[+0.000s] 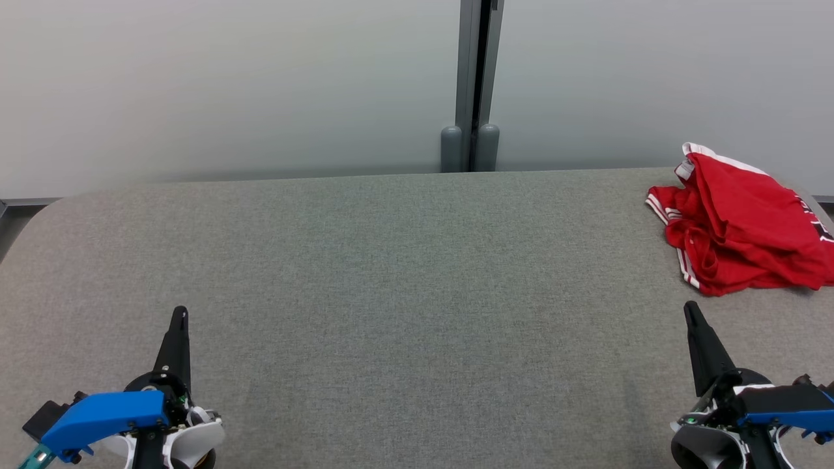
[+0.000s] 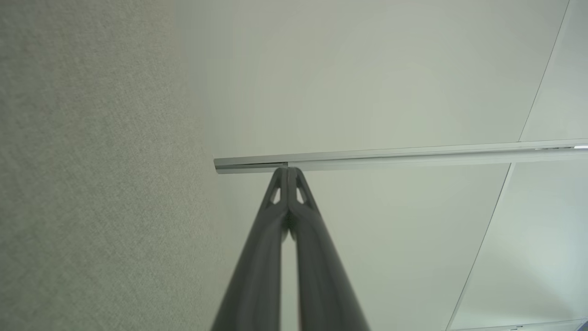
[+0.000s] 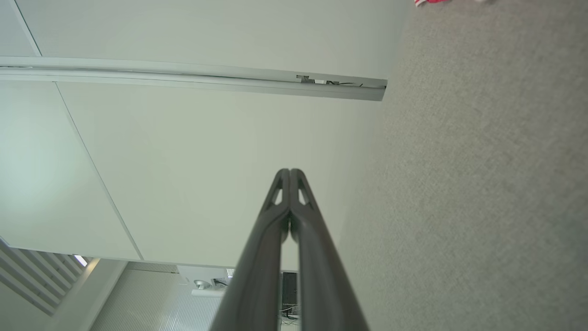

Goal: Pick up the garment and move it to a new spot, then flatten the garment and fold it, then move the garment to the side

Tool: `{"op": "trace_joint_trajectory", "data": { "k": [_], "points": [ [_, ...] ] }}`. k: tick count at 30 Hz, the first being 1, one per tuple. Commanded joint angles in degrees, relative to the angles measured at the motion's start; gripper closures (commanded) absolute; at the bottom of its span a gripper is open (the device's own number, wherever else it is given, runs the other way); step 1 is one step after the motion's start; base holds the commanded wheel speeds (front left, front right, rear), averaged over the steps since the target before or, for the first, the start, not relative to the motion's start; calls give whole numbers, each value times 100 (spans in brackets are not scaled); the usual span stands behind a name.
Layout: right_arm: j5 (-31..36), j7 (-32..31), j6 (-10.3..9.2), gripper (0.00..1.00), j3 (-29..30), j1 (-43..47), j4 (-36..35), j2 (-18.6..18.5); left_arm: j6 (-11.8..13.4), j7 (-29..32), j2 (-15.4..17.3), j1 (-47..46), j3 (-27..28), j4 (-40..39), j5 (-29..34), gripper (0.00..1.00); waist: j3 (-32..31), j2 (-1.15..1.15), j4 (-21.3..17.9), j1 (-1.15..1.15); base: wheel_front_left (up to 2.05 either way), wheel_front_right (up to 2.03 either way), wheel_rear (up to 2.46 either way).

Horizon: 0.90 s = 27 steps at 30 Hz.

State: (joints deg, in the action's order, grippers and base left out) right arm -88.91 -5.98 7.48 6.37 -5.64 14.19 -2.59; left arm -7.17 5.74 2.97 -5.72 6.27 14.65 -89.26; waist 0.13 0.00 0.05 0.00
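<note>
Red garment (image 1: 743,225) lies bunched, not flat, at the worktop's (image 1: 391,273) far right edge. Both the left fingers (image 1: 176,345) and right fingers (image 1: 704,352) are clenched on nothing. The right pair is near the garment, the left well apart from it — likely parked clear of the cloth.

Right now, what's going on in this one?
Nothing is being handled yet. A red garment with white trim lies crumpled at the far right of the grey table. The left arm and right arm sit at the near edge, jaws shut and empty.
</note>
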Motion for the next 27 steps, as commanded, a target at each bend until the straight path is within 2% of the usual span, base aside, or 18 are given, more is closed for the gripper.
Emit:
{"op": "trace_joint_trajectory", "data": {
  "k": [1, 8, 27],
  "points": [
    [-125, -31, 2, 100, 22, -68, -21, -50, -52, 41, -10, -59, 14, -41, -101, 100, 1, 0, -1, 0, 0, 0, 0],
    [-380, -71, 2, 100, 26, -100, -26, -51, -55, 105, -16, -81, 41, -83, -340, 100, 5, 0, -5, 0, 0, 0, 0],
    [-357, -70, 2, 100, 25, -98, -25, -50, -55, 101, -15, -79, 38, -80, -322, 100, 5, 0, -5, 0, 0, 0, 0]
  ]
}}
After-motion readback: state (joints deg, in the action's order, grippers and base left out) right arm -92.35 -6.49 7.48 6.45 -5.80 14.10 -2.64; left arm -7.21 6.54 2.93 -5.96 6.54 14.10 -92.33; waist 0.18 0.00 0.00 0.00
